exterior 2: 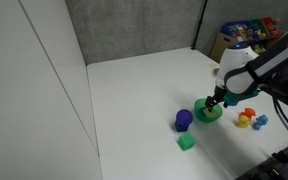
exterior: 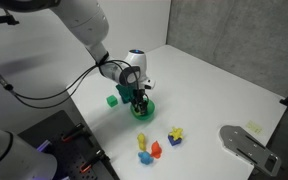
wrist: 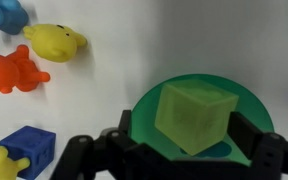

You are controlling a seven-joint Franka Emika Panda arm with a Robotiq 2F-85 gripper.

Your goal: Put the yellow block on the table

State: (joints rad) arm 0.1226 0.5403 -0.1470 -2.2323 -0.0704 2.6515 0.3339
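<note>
The yellow block [wrist: 192, 118] is a pale yellow-green cube, tilted below my gripper's [wrist: 188, 142] two black fingers. It rests in the green bowl [wrist: 246, 104]. The gripper is open. In both exterior views the gripper [exterior: 139, 98] [exterior 2: 216, 102] stands right over the green bowl [exterior: 144, 112] [exterior 2: 209, 115]; the block itself can be made out in the second. The white table [exterior: 219, 80] [exterior 2: 134, 95] lies all around the bowl.
A green cube [exterior: 112, 100] [exterior 2: 186, 143] and a dark blue piece [exterior 2: 183, 120] sit near the bowl. Small toys lie close by: yellow [wrist: 54, 42], orange [wrist: 14, 72], a blue block [wrist: 26, 150], and a cluster [exterior: 156, 145] [exterior 2: 247, 118]. A grey object [exterior: 246, 142] lies near the table's edge.
</note>
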